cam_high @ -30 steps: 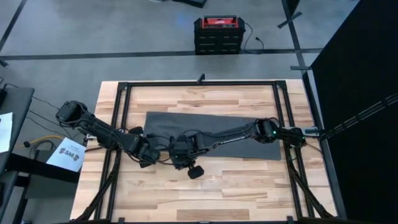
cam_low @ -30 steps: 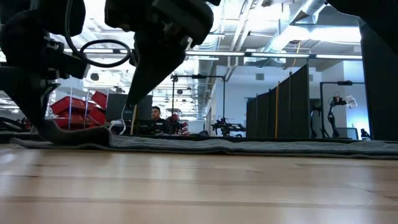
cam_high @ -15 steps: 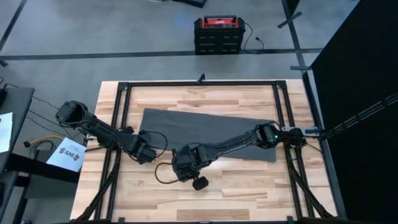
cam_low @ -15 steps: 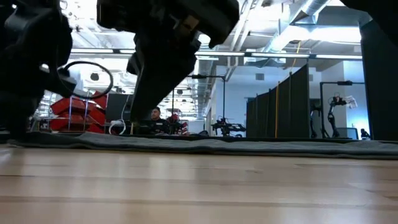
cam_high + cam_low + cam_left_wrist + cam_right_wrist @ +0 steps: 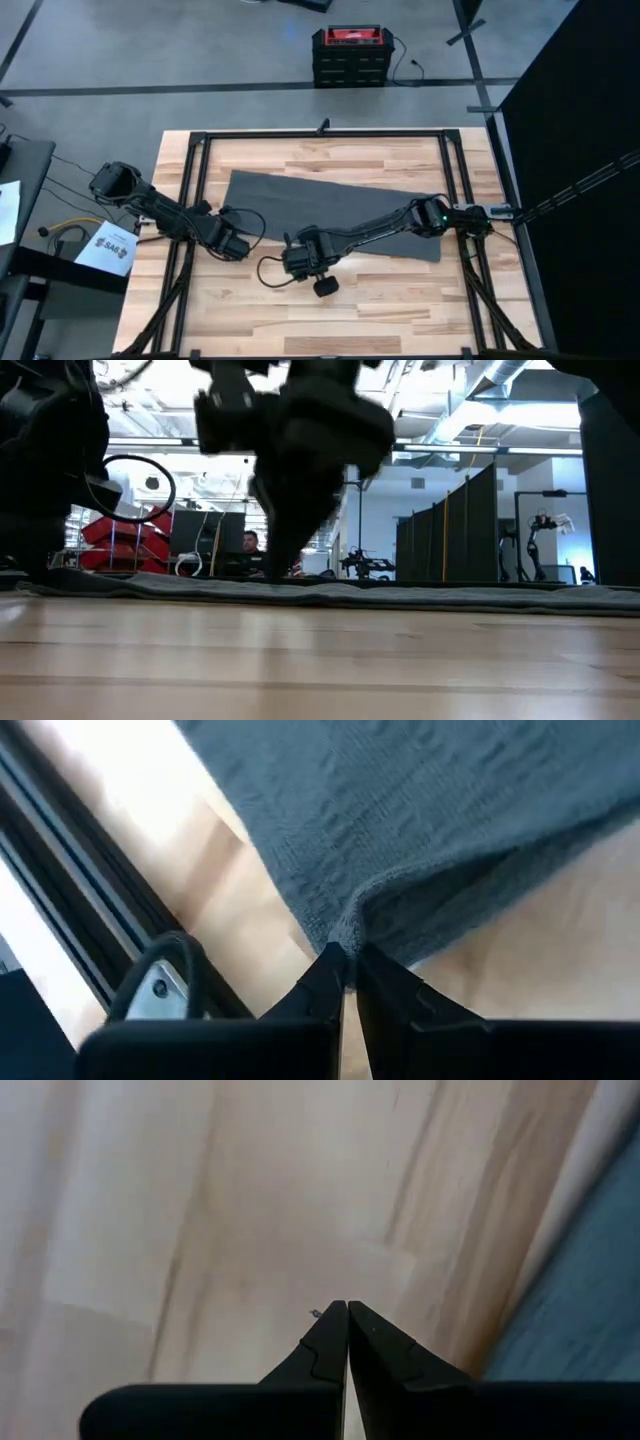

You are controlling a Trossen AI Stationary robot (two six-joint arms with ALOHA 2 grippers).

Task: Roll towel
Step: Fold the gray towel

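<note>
Worktop (image 5: 330,310) boards fill the near part of the low view, pale wood running to a thin dark strip of towel (image 5: 400,595) that lies flat across the width. Only the high view gives the cloth's outline: the towel (image 5: 330,205) is a dark grey rectangle spread at the worktop's centre, skewed so that its long axis runs from about 10 o'clock to 4 o'clock.

From above, the left end effector (image 5: 232,246) sits at the towel's 8 o'clock corner. The left wrist view adds what the overhead cannot: the left end effector (image 5: 348,970) has its tips nearly together, pinching a raised pucker of the towel (image 5: 420,830) at its edge, with bare wood and a black frame rail (image 5: 70,920) beside it.

The right arm reaches across the cloth from 3 o'clock, and the right end effector (image 5: 300,262) is at the towel's 6 o'clock edge, over bare wood. The right wrist view shows the right end effector (image 5: 347,1330) with its tips pressed together on nothing, above plain boards, the towel (image 5: 580,1300) just off to one side.

Farther off, the low view alone shows the room: a seated person (image 5: 250,545), red cases (image 5: 110,530) and dark partition screens (image 5: 450,530). At 12 o'clock beyond the worktop, the high view shows a red-topped black box (image 5: 350,55) on the floor.
</note>
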